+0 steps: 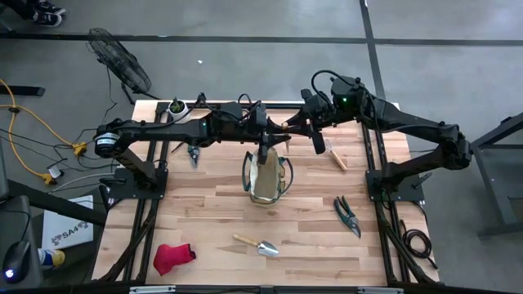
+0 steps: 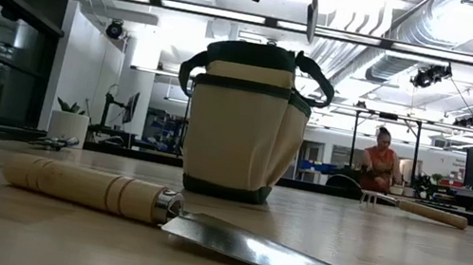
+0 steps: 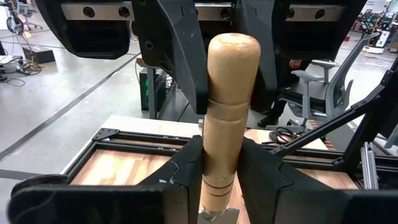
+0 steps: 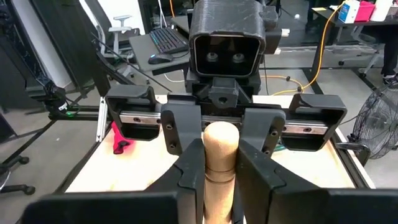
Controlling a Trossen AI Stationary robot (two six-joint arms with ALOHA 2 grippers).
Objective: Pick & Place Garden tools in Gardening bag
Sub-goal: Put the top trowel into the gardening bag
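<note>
A wood-handled garden tool [image 3: 230,93] stands upright in the air beyond the gardening bag [image 1: 266,178], a tan canvas tote with green trim that stands upright on the table. Its metal blade [image 2: 312,15] hangs beyond the bag's far right corner. My left gripper [image 1: 265,137] comes in from the table's left and my right gripper [image 1: 288,131] from its right. Both are shut on the handle. A wood-handled trowel [image 1: 257,245], a red glove [image 1: 173,257], pruning shears [image 1: 347,214], a second pair of shears [image 1: 194,155] and a wood-handled fork [image 1: 337,157] lie on the table. My left gripper pinches the lower part of the wooden handle [image 3: 217,174], just above the metal collar, between its two fingers [image 3: 186,180]. The fingers come level from the table's left and lie across the handle. The tool is upright and clear of the bag. My right gripper pinches the upper part of the handle [image 4: 221,155], just below its rounded free end, between its two fingers [image 4: 189,171]. It comes from the table's right, slanting slightly down, across the handle. The handle stands upright in the hold.
A small white pot with a plant [image 1: 176,108] stands at the table's far left corner. Black frame rails run along the left and right table edges. Bare wood lies between the bag and the trowel. A person [image 2: 379,156] sits in the room behind.
</note>
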